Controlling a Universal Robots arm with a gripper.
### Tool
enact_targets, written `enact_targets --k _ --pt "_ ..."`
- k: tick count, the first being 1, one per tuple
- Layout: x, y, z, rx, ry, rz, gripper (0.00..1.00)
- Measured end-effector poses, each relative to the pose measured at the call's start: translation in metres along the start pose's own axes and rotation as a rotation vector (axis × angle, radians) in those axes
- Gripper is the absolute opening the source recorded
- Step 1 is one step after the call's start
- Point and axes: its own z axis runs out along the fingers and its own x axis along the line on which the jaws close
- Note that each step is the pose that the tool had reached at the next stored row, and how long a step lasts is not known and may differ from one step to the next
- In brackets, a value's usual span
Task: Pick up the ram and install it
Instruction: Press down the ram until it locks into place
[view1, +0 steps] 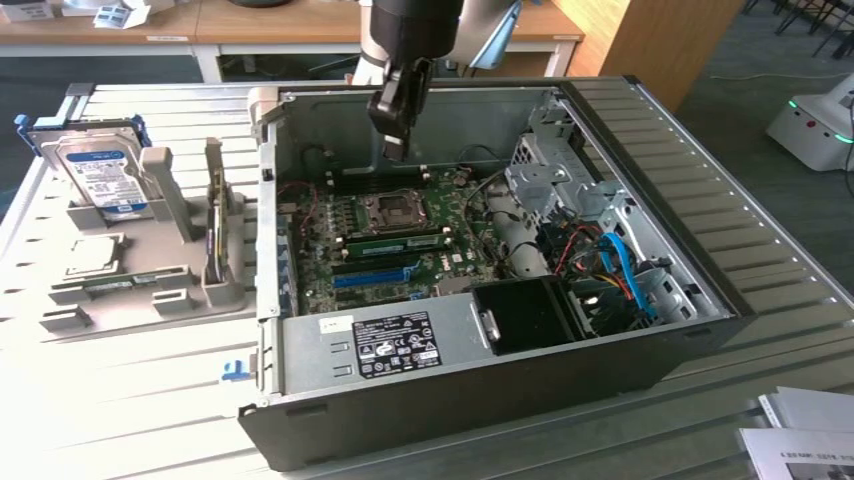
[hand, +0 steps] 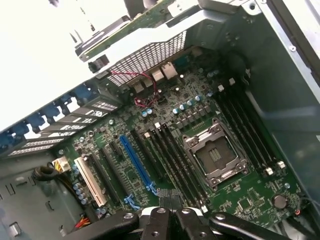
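Gripper (view1: 396, 135) hovers, jaws shut and empty, above the open case (view1: 641, 130); the ram (view1: 396, 241) lies apart from it; whether it is fully seated can't be told, so checking that seems wise.

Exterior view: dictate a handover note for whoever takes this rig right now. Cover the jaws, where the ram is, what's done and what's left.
Gripper: jaws shut, hanging over the open computer case, above the motherboard. Nothing is clearly held.
Ram: a green stick, apart from the gripper; I cannot tell whether its place is in a slot or elsewhere.
Done: nothing I can confirm for the ram.
Left: I cannot tell whether the ram is fully seated, so check that.
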Motion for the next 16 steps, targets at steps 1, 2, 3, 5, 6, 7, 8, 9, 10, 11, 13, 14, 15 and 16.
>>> enact_targets --k 1,2,3,5,6,7,8,9,10,11,13,14,15,16 --pt "0.0000 0.0000 0.0000 -0.0005 -0.0003 0.008 0.10" --pt "0.0000 0.0000 0.0000 -0.0010 -0.0006 0.016 0.10" --pt "0.0000 0.0000 0.0000 -0.0015 -0.0009 0.024 0.10" --pt "0.0000 0.0000 0.0000 -0.0026 -0.0016 0.041 0.10" --pt "0.0000 0.0000 0.0000 -0.0031 -0.0019 0.049 0.10" --pt "0.0000 0.0000 0.0000 -0.0036 -0.0022 0.057 0.10" --pt "0.0000 0.0000 0.0000 -0.0041 -0.0025 0.065 0.10" --pt "0.0000 0.0000 0.0000 -0.0046 -0.0028 0.072 0.10" --pt "0.0000 0.0000 0.0000 -0.0050 -0.0030 0.080 0.10" --pt "0.0000 0.0000 0.0000 -0.0056 -0.0034 0.088 0.10" --pt "-0.0001 0.0000 0.0000 -0.0066 -0.0040 0.104 0.10" --pt "-0.0001 0.0001 0.0000 -0.0072 -0.0043 0.112 0.10" --pt "-0.0001 0.0001 0.0000 -0.0076 -0.0046 0.120 0.10" --pt "-0.0001 0.0001 0.0000 -0.0081 -0.0049 0.127 0.10"
